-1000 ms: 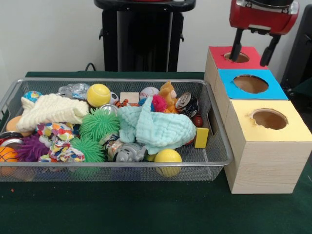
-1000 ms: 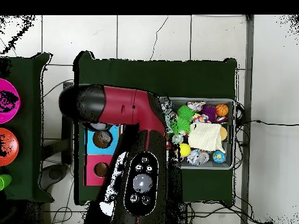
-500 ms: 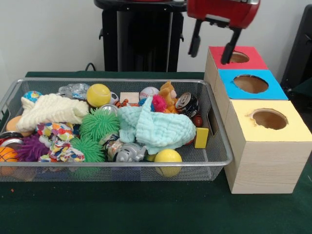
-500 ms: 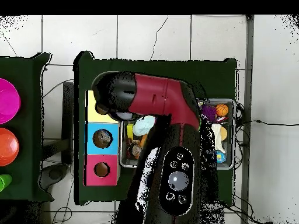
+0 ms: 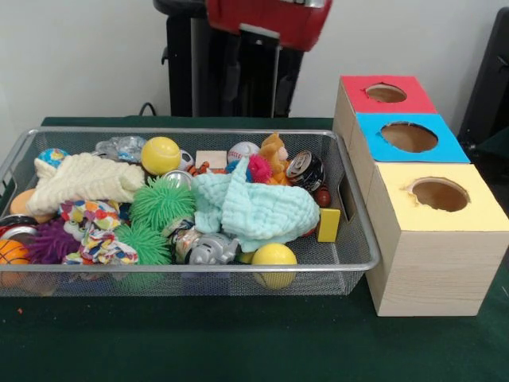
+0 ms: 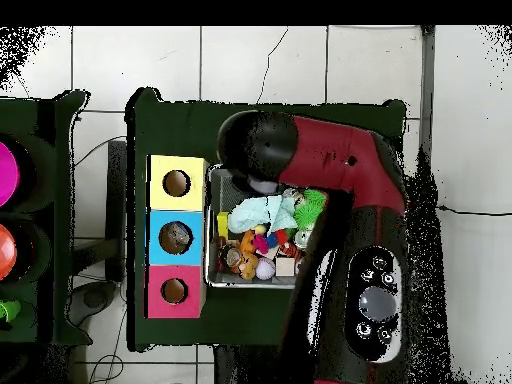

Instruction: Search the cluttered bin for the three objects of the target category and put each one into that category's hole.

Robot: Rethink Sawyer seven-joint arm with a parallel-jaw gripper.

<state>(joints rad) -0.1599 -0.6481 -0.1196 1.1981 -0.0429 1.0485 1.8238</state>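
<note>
Hanging over the table point(image 5: 238, 342), the arm point(image 6: 330, 165) covers much of the bin in the overhead view. Wire bin point(image 5: 199, 269) sits on the green cloth, full of clutter. Just beside its end stands a row of three boxes, each with a round hole on top: yellow box point(image 5: 429, 263), blue box point(image 5: 445, 147), red box point(image 5: 358, 99). Gripper point(image 5: 256, 91) is up above the bin's front part, well clear of the boxes; fingers spread, nothing between them. In the bin: mint cloth point(image 5: 254, 208) mid-pile, cream cloth point(image 5: 83, 179) at the other end, green spiky ball point(image 5: 161, 203) between them, yellow ball point(image 5: 161, 154), can point(image 5: 305, 169), yellow block point(image 5: 328, 225) by the wall nearest the boxes.
</note>
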